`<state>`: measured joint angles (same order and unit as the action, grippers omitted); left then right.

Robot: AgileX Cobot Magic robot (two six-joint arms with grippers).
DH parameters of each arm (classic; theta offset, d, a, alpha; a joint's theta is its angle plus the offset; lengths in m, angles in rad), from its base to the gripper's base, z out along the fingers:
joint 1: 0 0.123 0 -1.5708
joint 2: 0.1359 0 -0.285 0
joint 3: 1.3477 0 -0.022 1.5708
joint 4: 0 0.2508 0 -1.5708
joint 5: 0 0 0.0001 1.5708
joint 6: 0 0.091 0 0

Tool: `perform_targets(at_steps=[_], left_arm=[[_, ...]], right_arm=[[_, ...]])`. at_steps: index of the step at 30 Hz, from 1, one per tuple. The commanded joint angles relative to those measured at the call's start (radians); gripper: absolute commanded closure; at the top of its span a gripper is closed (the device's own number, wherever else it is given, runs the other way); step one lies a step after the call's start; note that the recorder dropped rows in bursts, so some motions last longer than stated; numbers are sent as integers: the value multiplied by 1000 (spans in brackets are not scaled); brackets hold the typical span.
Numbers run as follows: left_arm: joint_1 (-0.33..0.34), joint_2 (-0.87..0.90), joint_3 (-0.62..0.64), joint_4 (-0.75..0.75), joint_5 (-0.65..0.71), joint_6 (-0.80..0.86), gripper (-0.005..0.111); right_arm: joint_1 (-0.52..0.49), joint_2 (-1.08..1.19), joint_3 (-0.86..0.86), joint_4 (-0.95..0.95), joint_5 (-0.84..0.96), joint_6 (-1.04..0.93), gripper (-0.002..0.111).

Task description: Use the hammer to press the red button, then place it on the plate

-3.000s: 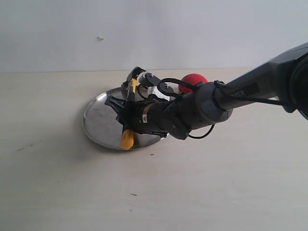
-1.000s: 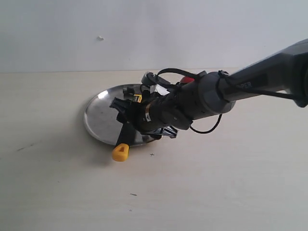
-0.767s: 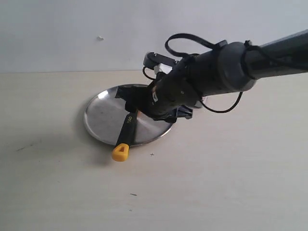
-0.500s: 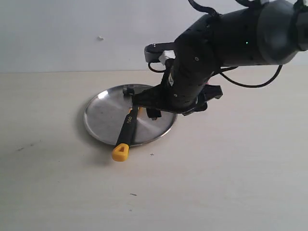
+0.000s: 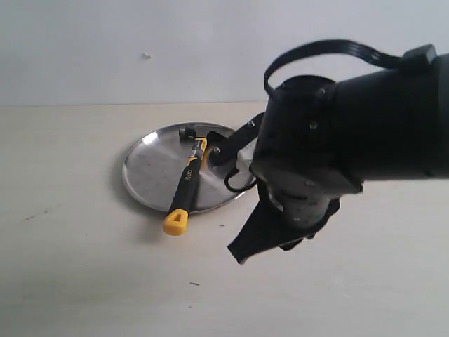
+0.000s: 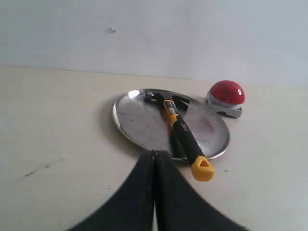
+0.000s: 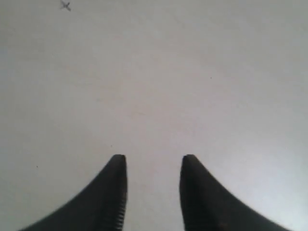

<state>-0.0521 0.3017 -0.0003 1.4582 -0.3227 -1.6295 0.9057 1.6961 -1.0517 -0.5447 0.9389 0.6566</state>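
Note:
The hammer (image 5: 188, 179) lies on the plate (image 5: 151, 168), dark head at the far rim, yellow handle end hanging over the near rim onto the table. Nothing holds it. My right gripper (image 5: 261, 251) is open and empty, raised off to the right of the plate and pointing down at bare table; in the right wrist view the right gripper (image 7: 153, 158) has only tabletop between its fingers. The left gripper (image 6: 154, 153) is shut and empty, short of the plate (image 6: 139, 120); beyond it lie the hammer (image 6: 180, 130) and the red button (image 6: 227, 92). In the exterior view my right arm hides the button.
The light wooden table (image 5: 84, 267) ends at a plain white wall (image 5: 140, 49). My bulky right arm (image 5: 351, 154) fills the right half of the exterior view, hanging over the table beside the plate.
The right gripper opened and let go of the hammer, which now rests on the plate. The arm then rose and swung back to the right, away from the plate.

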Motion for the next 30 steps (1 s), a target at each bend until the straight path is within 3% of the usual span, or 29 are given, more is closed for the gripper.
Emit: perform_targets(at_steps=[1, 2, 11, 17, 30], left_arm=[[-8, 2, 0, 2, -2, 0, 107], [-8, 2, 0, 2, -2, 0, 107], [-8, 2, 0, 2, -2, 0, 107], [-8, 2, 0, 2, -2, 0, 107], [-8, 2, 0, 2, -2, 0, 107]], right_arm=[[98, -77, 94, -146, 6, 142, 103], [125, -103, 121, -174, 2, 179, 108], [311, -458, 353, -162, -217, 292, 108], [319, -616, 369, -13, -217, 292, 108], [322, -672, 369, -61, -229, 287, 108]])
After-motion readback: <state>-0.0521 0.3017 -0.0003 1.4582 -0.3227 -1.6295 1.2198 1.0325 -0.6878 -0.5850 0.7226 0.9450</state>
